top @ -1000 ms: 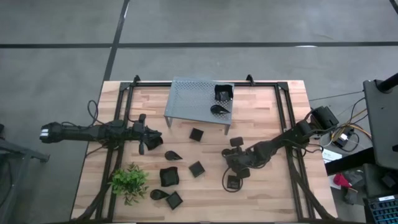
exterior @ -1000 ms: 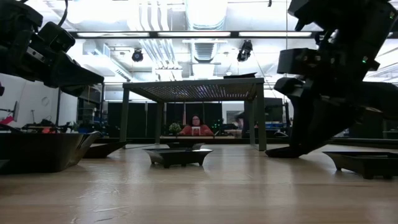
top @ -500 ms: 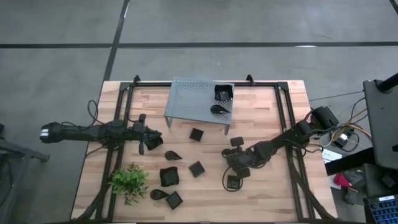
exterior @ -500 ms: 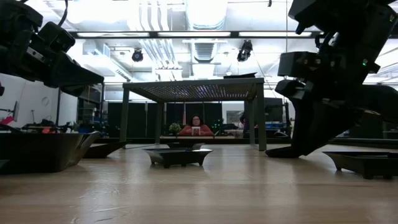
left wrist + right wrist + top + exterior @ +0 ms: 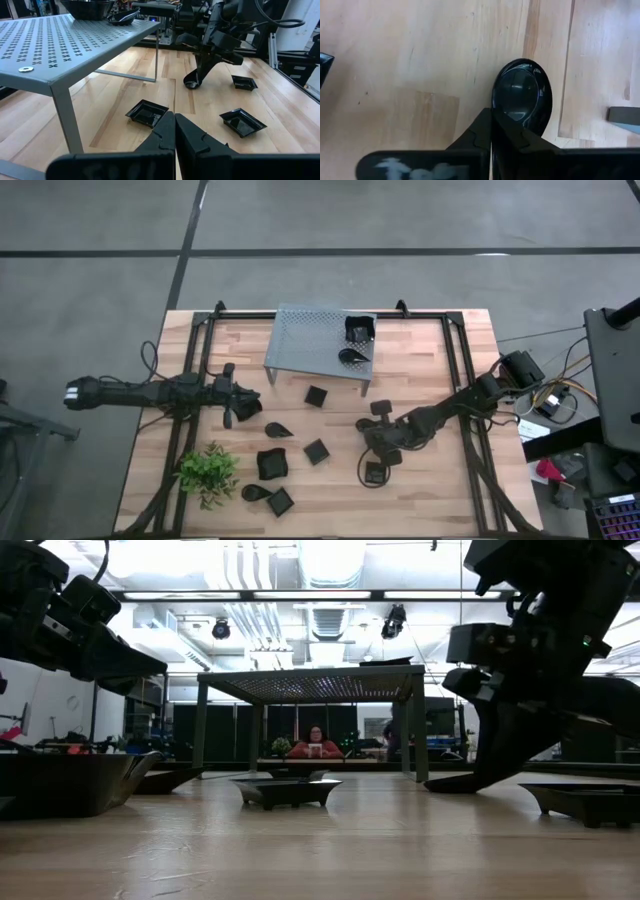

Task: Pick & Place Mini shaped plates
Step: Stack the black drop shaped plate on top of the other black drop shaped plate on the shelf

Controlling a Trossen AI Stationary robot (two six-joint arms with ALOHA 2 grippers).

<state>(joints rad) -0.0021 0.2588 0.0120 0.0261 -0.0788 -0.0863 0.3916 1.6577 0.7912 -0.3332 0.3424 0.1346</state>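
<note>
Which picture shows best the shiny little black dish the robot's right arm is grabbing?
The right wrist view: the teardrop dish lies near its middle, rim between the shut right gripper. From above the arm hides part of it; the low and left wrist views show only a dark sliver.

in the high view the right gripper (image 5: 372,442) covers part of the teardrop plate (image 5: 522,100) beneath it, and the plate's narrow end runs under the fingers in the right wrist view. in the low view a large dish (image 5: 70,783) at nine o'clock is cut by the edge. the person (image 5: 315,745) far behind is small but can be made out.
</note>
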